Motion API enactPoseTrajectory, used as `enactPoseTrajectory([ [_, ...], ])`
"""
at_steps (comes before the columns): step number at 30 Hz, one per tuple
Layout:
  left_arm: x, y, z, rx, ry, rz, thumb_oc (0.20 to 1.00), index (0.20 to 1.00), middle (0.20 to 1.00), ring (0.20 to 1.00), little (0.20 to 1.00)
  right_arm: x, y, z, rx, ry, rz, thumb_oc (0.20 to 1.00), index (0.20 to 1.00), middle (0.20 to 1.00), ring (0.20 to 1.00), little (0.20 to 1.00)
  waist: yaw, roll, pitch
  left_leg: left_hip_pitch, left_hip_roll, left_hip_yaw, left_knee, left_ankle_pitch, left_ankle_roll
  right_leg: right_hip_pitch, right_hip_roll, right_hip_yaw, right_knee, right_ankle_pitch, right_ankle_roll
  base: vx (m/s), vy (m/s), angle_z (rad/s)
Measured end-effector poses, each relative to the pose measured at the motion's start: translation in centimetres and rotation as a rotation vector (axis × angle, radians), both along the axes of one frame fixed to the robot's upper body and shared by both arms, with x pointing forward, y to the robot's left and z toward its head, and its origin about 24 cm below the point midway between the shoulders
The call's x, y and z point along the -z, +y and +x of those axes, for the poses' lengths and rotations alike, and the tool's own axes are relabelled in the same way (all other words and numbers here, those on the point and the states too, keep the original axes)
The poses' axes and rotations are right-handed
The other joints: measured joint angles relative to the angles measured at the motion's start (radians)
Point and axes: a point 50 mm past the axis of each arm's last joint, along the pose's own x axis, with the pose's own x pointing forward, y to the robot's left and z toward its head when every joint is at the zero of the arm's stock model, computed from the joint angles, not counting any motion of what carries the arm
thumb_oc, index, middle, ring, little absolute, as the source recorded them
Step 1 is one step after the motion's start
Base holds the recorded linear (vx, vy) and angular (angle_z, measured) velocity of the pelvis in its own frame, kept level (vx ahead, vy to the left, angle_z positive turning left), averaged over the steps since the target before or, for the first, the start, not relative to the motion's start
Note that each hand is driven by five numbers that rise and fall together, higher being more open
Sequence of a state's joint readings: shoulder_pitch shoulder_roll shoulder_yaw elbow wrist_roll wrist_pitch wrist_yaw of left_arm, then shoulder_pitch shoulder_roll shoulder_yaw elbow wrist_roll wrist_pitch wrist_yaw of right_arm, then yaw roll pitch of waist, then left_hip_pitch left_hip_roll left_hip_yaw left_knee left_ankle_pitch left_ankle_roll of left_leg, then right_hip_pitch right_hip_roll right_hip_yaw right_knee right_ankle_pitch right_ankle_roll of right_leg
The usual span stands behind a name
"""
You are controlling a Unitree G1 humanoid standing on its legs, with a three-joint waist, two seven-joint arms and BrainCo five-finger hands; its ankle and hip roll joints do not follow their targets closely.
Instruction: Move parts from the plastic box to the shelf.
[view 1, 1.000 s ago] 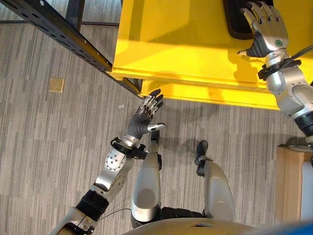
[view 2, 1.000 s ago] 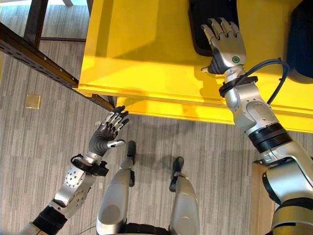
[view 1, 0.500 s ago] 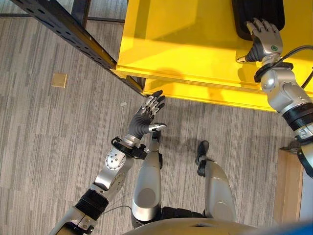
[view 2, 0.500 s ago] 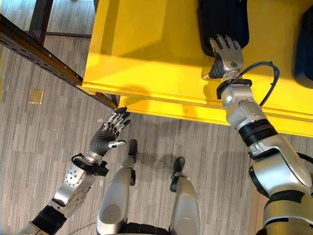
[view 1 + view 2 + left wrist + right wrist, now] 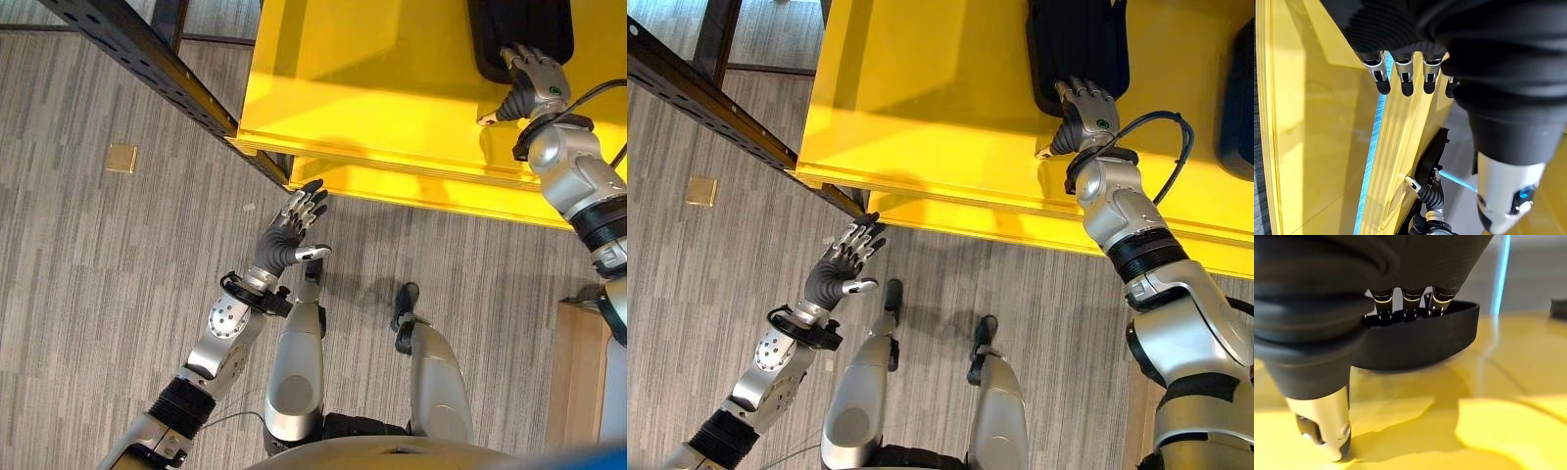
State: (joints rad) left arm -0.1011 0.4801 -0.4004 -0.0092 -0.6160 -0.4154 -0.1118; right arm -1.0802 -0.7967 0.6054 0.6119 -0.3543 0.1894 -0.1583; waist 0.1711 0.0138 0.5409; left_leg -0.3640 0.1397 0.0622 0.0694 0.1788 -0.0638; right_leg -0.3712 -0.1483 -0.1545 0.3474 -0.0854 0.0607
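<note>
While the yellow shelf spans the far side of my view, I see a black bin standing on it at far right; my right hand (image 5: 1085, 110) hooks its fingers over that bin's near rim, and my left hand (image 5: 291, 230) hovers spread above the floor (image 5: 88, 255).

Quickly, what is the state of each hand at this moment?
Left hand: open, fingers straight, holding nothing, above the floor.
Right hand: fingers hooked over the near edge of the black bin on the yellow shelf; thumb not closed.
</note>
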Motion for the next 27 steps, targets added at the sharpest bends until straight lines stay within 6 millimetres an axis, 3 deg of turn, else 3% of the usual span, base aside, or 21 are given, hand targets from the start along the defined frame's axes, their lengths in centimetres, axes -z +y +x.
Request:
enactPoseTrajectory([
  [12, -0.4, 0.0, 0.0, -0.002, -0.005, -0.001, 1.0, 1.0, 1.0, 1.0, 1.0, 1.5, 1.1, -1.0, -0.059, 0.041, 0.102, 1.0, 1.0, 1.0, 1.0, 1.0, -0.017, -0.001, 0.0, 0.012, 0.001, -0.001, 0.001, -0.004, 0.005, 0.014, 0.002, 0.001, -0.002, 0.0, 0.0, 0.0, 0.0, 0.0],
  [27, -1.0, -0.2, 0.4, 0.004, -0.029, -0.002, 1.0, 1.0, 1.0, 1.0, 1.0, 2.0, -0.3, -0.7, 0.038, 0.007, 0.226, 1.0, 1.0, 1.0, 1.0, 1.0, -0.021, -0.003, 0.0, 0.012, 0.001, 0.0, 0.001, -0.004, 0.005, 0.014, 0.003, 0.003, -0.005, 0.0, 0.0, 0.0, 0.0, 0.0],
])
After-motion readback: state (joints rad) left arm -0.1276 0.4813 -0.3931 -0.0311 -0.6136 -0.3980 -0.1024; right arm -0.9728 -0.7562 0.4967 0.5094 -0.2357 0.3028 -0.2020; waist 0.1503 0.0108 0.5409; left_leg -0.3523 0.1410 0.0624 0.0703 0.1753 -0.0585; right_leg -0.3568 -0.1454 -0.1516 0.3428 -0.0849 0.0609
